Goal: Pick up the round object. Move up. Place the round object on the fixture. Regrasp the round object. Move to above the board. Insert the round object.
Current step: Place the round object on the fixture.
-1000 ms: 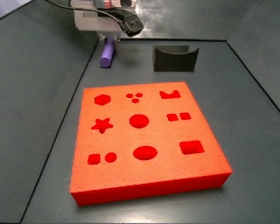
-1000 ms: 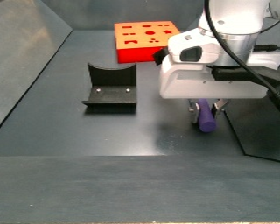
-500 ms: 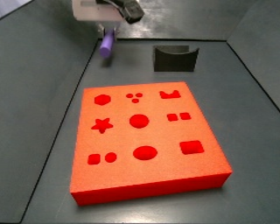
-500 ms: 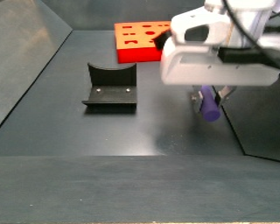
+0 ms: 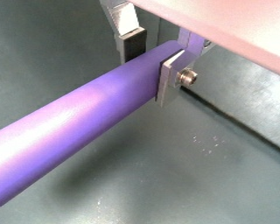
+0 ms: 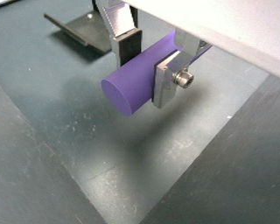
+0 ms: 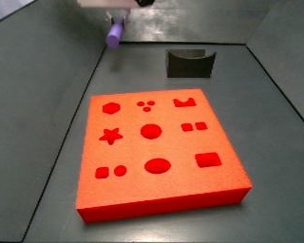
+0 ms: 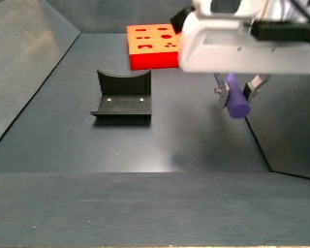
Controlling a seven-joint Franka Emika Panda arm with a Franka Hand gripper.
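The round object (image 5: 95, 114) is a smooth purple peg, lying crosswise between my fingers in both wrist views. My gripper (image 6: 149, 59) is shut on the round object (image 6: 136, 74), holding it in the air well above the dark floor. In a side view the round object (image 7: 113, 36) hangs below the gripper near the back left corner; in a side view it hangs (image 8: 235, 101) right of the fixture (image 8: 120, 97). The fixture (image 7: 189, 63) stands behind the orange-red board (image 7: 158, 154). The board (image 8: 159, 44) shows several shaped holes.
Grey walls enclose the dark floor in both side views. A wall edge (image 8: 262, 145) runs close to the right of the hanging peg. The fixture's corner (image 6: 78, 24) shows at the edge of a wrist view.
The gripper has risen with the round object, lifting it from the floor to well above it. The board and fixture have not moved.
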